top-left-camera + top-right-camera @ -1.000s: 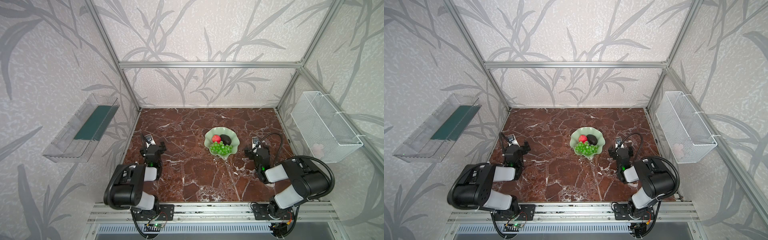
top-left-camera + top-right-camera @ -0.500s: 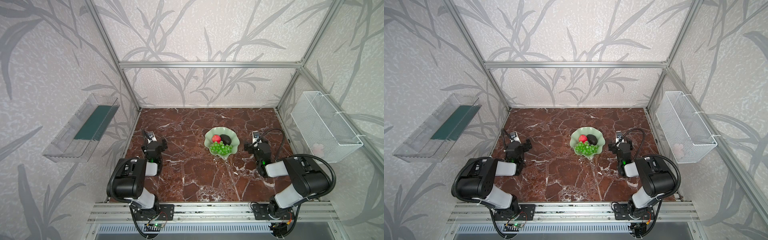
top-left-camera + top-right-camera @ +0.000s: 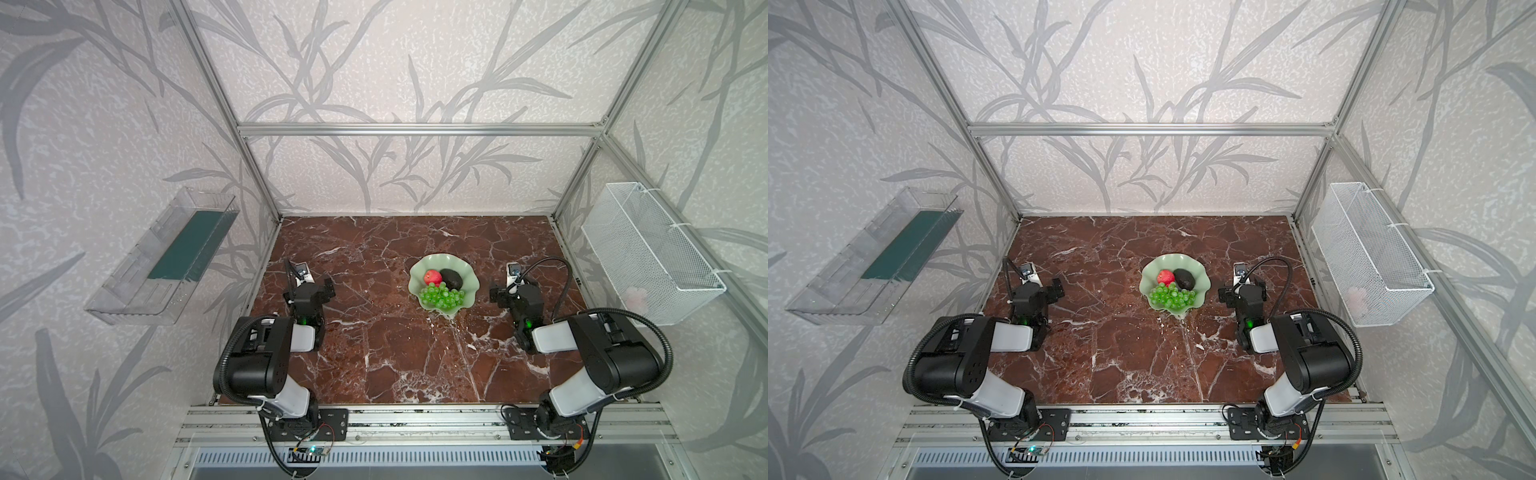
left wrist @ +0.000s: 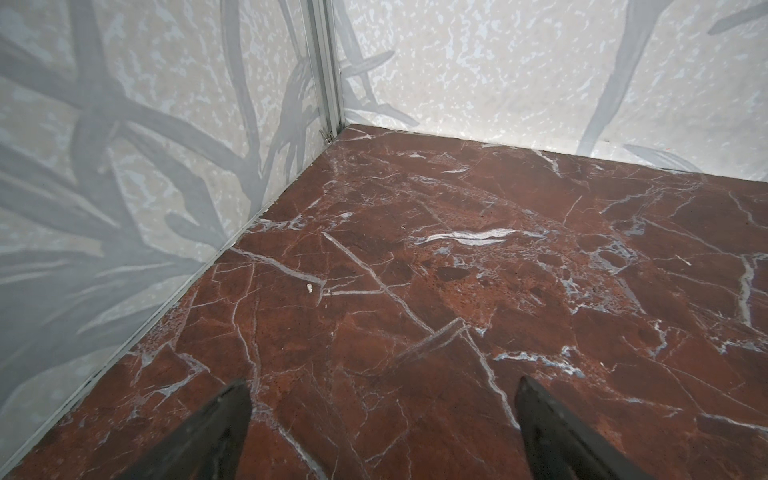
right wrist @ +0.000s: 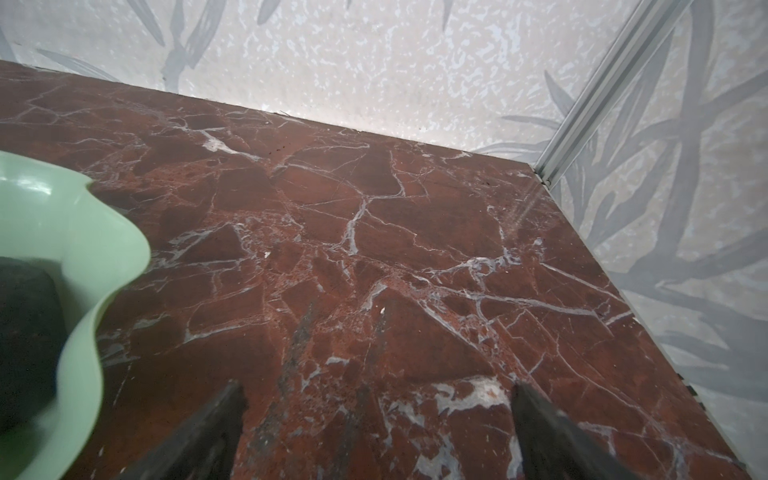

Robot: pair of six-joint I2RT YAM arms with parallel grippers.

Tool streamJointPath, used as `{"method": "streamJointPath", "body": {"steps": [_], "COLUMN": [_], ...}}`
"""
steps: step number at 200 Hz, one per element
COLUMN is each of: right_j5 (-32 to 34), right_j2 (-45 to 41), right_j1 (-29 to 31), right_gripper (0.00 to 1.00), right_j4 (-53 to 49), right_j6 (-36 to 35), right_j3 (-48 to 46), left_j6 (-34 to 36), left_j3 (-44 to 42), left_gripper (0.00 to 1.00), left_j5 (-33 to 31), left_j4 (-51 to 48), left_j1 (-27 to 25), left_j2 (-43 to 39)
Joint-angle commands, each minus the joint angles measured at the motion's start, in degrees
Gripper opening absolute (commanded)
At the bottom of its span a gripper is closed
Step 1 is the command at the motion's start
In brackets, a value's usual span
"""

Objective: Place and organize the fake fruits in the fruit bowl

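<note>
Looks about done to me: bowl [image 3: 441, 261] holds apple [image 3: 432, 276], avocado [image 3: 452, 278], grapes [image 3: 441, 296]. I see no second apple. My left gripper [image 4: 380, 384] and right gripper [image 5: 378, 386] are empty, fingers apart. Bowl sits just beside the right fingers, well apart from the left.

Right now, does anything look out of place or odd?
One thing: a pale pinkish blob lies in the wire basket hanging at right, too blurred to identify. The apple, avocado and grapes sit inside the bowl.

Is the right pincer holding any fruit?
No, the right pincer stands open and empty beside the fruit bowl.
</note>
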Motion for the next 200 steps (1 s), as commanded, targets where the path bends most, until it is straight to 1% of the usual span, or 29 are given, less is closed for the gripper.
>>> {"method": "streamJointPath", "body": {"steps": [1,15,19,28,32,35,39,48,52,54,61,64,71,76,80,90,97,107,121,135,200], "right_j5": [3.3,0.0,-2.5,-10.7,-12.3,-11.8,-8.9,2.2,2.5,0.9,-1.6,-3.7,-11.1,-13.6,-12.3,-2.9,1.6,1.4,0.5,-0.4,-0.1], "right_j2": [-0.2,-0.2,0.0,-0.4,-0.4,-0.5,-0.2,0.6,0.2,-0.1,-1.1,-1.3,-0.7,0.1,0.1,-0.4,0.1,-0.8,0.1,-0.1,-0.2], "right_j1": [-0.5,-0.5,-0.5,-0.5,-0.4,-0.5,-0.4,-0.3,-1.2,-1.7,-2.3,-2.3,-2.3,-1.9,-1.3,-0.4,-0.4,-0.4,-0.3,-0.2,-0.2], "right_gripper": [0.99,0.99,0.99,0.99,0.99,0.99,0.99,0.99,0.99,0.99,0.99,0.99,0.99,0.99,0.99,0.99,0.99,0.99,0.99,0.99,0.99], "right_j4": [3.4,2.2,2.5,3.3,4.1,5.0,6.3,8.3,8.0,7.8,5.9,5.8,6.6,7.7,7.3,3.4,1.2,-1.7,1.1,0.6,0.4], "right_j6": [1.7,0.8,-0.2,-3.1,-4.0,-3.9,-3.1,0.8,2.3,2.9,3.2,2.4,-0.7,-2.3,-2.7,-0.3,1.1,1.7,0.4,0.3,0.2], "right_j3": [-0.7,-0.1,-0.2,-1.0,-1.6,-2.0,-2.5,-2.8,-2.9,-3.0,-3.2,-3.1,-3.1,-2.9,-2.8,-1.1,0.6,1.4,0.8,0.8,0.9], "left_j6": [1.1,1.1,1.0,1.1,1.1,1.1,1.1,1.1,1.1,1.0,1.0,1.1,1.1,1.1,1.1,1.1,1.1,1.1,1.0,1.1,1.0], "left_j3": [0.1,0.1,0.1,0.1,0.1,0.1,0.1,0.1,0.1,0.1,0.1,0.1,0.1,0.1,0.1,0.1,0.1,0.1,0.1,0.1,0.1], "left_gripper": [0.99,0.99,0.99,0.99,0.99,0.99,0.99,0.99,0.99,0.99,0.99,0.99,0.99,0.99,0.99,0.99,0.99,0.99,0.99,0.99,0.99], "left_j5": [0.2,0.2,0.3,0.2,0.2,0.3,0.3,0.3,0.3,0.3,0.3,0.3,0.2,0.2,0.2,0.2,0.2,0.2,0.2,0.3,0.2], "left_j4": [1.7,1.7,1.6,1.6,1.6,1.6,1.7,1.7,1.7,1.6,1.7,1.6,1.6,1.7,1.6,1.6,1.6,1.7,1.6,1.6,1.6], "left_j1": [0.2,0.2,0.1,0.1,0.2,0.2,0.2,0.2,0.2,0.2,0.2,0.1,0.2,0.1,0.1,0.1,0.1,0.2,0.2,0.2,0.1], "left_j2": [0.4,0.3,0.4,0.4,0.4,0.4,0.4,0.4,0.3,0.4,0.3,0.3,0.4,0.4,0.4,0.4,0.3,0.4,0.3,0.3,0.3]}}
